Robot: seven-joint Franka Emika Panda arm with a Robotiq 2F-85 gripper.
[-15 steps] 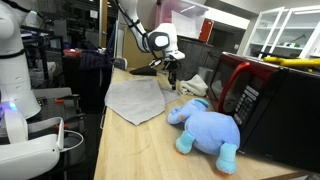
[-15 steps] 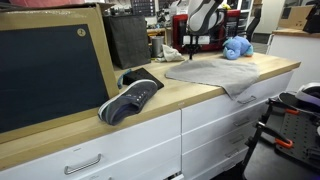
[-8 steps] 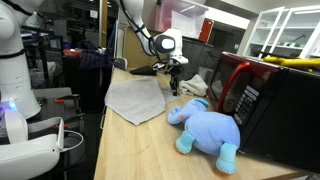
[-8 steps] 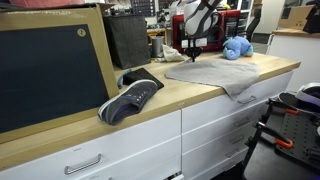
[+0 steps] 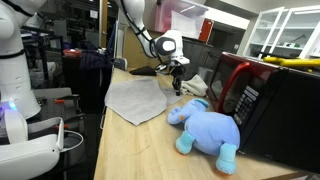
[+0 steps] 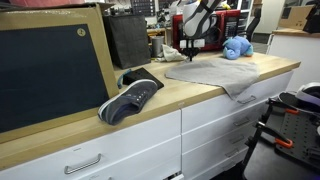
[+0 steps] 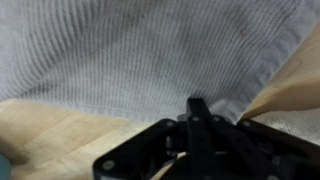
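Claw (image 7: 198, 104): in wrist view the fingers are pressed together with no gap visible, so it's closed. Tip sits right at the hem of the grey cloth (image 7: 140, 50). Can't tell if any fabric is pinched. In both exterior views it points straight down over the cloth's far edge, low to the surface. Contact isn't resolvable from there.

Rest, big to small:
- table (image 5: 125, 155): long light-wood top, with white drawers (image 6: 215, 130) under it. Everything below sits on it.
- box (image 6: 45, 65): tan with a dark panel on its side, standing at one end of the table, well apart from the claw.
- microwave (image 5: 255, 100): red and black, on the table near the claw, with the plush right in front of it.
- grey cloth: spread flat, one part draped over the table's front edge in an exterior view. In wrist view its ribbed weave fills the upper frame, with bare wood showing lower left.
- plush elephant (image 5: 205, 128): light blue, lying against the microwave front, just beside the cloth. Can't tell if it overlaps the cloth. Near the claw, not touching it.
- shoe (image 6: 130, 98): dark grey sneaker with a light sole, on the table between box and cloth, well apart from the claw.
- white crumpled item (image 5: 197, 84): just behind the claw, next to the microwave. Too small to identify.
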